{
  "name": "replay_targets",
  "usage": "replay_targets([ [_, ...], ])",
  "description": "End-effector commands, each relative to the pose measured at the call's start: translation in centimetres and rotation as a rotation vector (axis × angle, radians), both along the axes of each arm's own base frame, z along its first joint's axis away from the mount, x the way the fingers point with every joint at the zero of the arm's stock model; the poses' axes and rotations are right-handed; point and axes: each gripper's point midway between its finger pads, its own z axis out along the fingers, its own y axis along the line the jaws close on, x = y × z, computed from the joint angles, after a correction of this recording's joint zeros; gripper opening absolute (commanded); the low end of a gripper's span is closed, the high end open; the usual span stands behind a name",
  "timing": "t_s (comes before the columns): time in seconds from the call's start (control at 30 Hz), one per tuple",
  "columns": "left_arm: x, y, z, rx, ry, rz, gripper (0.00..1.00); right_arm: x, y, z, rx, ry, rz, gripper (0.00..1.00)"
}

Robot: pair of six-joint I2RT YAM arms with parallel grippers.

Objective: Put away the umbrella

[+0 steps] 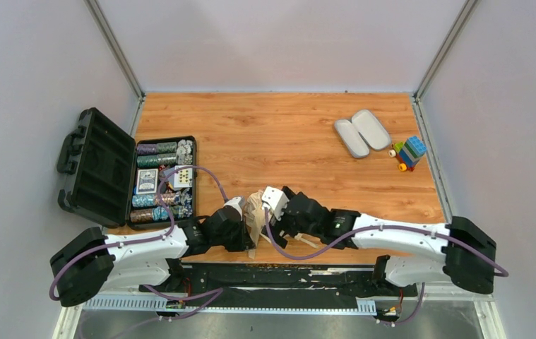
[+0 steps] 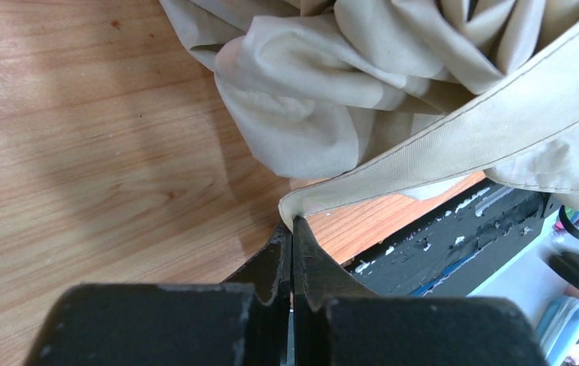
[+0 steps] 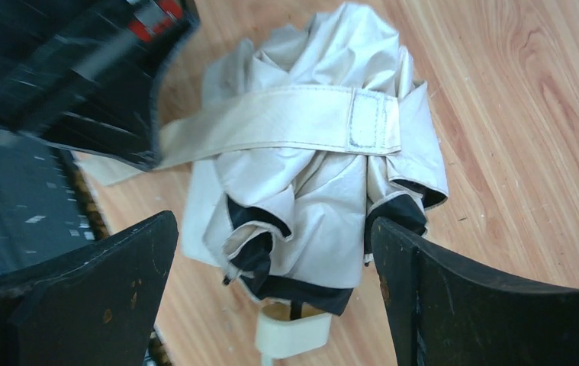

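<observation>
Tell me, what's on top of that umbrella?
A beige strap crosses the umbrella, and the shut left gripper pinches its end. The open right gripper hovers close over it. Whatever lies beneath the bunched fabric is hidden.

L arm (image 1: 141, 247) & R arm (image 1: 399, 236) white shells w/ black joints, purple cables (image 1: 201, 169), scuffed black fingers (image 3: 492, 305)

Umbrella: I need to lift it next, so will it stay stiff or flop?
Likely floppy: the umbrella bunches in loose folds, bound only by its strap. Probably won't roll, being lumpy. Lifted by the strap end that the left pincer pinches, it may dangle.
</observation>
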Motion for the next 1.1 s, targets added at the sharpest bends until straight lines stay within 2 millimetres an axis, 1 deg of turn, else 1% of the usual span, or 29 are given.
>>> replay_targets([
  [0.0, -1.7, 5.7, -4.0, 0.262, 0.046, -0.001, 0.0, 1.7, 1.6, -1.1, -0.044, -0.159, 0.037, 1.0],
  [0.07, -1.7, 5.7, -3.9, 0.264, 0.045, -0.001, 0.0, 1.8, 1.8, -2.9, -0.085, -0.161, 0.041, 1.0],
  [0.2, -1.9, 5.8, -4.1, 0.261, 0.056, 0.003, 0.0, 1.8, 0.9, -7.3, -0.158, -0.131, 0.004, 1.0],
  [0.3, -2.0, 6.1, -4.3, 0.266, 0.06, 0.01, 0.0, 2.2, 0.1, -9.2, -0.167, -0.122, -0.051, 0.95],
  [0.33, -2.1, 6.0, -4.2, 0.265, 0.062, 0.009, 0.0, 2.2, -0.2, -9.8, -0.166, -0.117, -0.059, 0.92],
  [0.37, -2.2, 6.1, -4.2, 0.267, 0.065, 0.007, 0.0, 2.3, -0.4, -10.2, -0.159, -0.11, -0.073, 0.86],
  [0.47, -2.5, 6.1, -3.7, 0.263, 0.074, -0.012, 0.0, 2.7, -0.5, -11.1, -0.125, -0.045, -0.11, 0.6],
  [0.5, -2.6, 6.1, -3.5, 0.26, 0.074, -0.02, 0.0, 2.5, 0.0, -11.2, -0.105, -0.004, -0.101, 0.47],
  [0.53, -2.8, 6.2, -3.2, 0.254, 0.072, -0.026, 0.0, 2.3, 0.5, -11.1, -0.072, 0.036, -0.083, 0.41],
  [0.57, -2.9, 6.2, -2.8, 0.244, 0.068, -0.032, 0.0, 2.2, 0.9, -11.0, -0.037, 0.083, -0.074, 0.31],
  [0.6, -3.0, 6.1, -2.4, 0.231, 0.062, -0.04, 0.0, 1.9, 1.7, -10.8, 0.007, 0.15, -0.05, 0.2],
  [0.67, -3.0, 6.0, -1.3, 0.196, 0.044, -0.049, 0.0, 1.4, 2.9, -10.0, 0.086, 0.284, -0.016, 0.1],
  [0.7, -2.9, 5.8, -0.6, 0.17, 0.026, -0.049, 0.0, 1.3, 3.6, -9.5, 0.129, 0.347, -0.003, 0.03],
  [0.73, -3.1, 5.6, -0.2, 0.145, 0.026, -0.06, 0.0, 1.2, 4.2, -8.9, 0.175, 0.414, 0.014, 0.0],
  [0.77, -3.2, 5.4, 0.3, 0.122, 0.022, -0.066, 0.0, 1.4, 4.7, -8.2, 0.23, 0.506, 0.018, 0.0],
  [0.8, -3.2, 5.3, 0.5, 0.113, 0.015, -0.066, 0.0, 1.1, 5.3, -7.7, 0.261, 0.593, 0.032, 0.0],
  [0.87, -3.2, 5.6, 0.5, 0.117, 0.007, -0.065, 0.0, 1.6, 5.7, -7.1, 0.31, 0.743, 0.036, 0.0],
  [0.93, -3.4, 5.9, -0.4, 0.126, 0.019, -0.061, 0.0, 2.1, 5.7, -7.2, 0.351, 0.869, -0.001, 0.0],
  [1.0, -4.0, 5.7, -1.9, 0.113, 0.049, -0.063, 0.0, 2.2, 5.9, -7.6, 0.406, 0.95, -0.029, 0.0],
  [1.07, -4.5, 6.3, -3.5, 0.138, 0.082, -0.056, 0.0, 2.1, 5.7, -9.3, 0.396, 0.999, -0.08, 0.0],
])
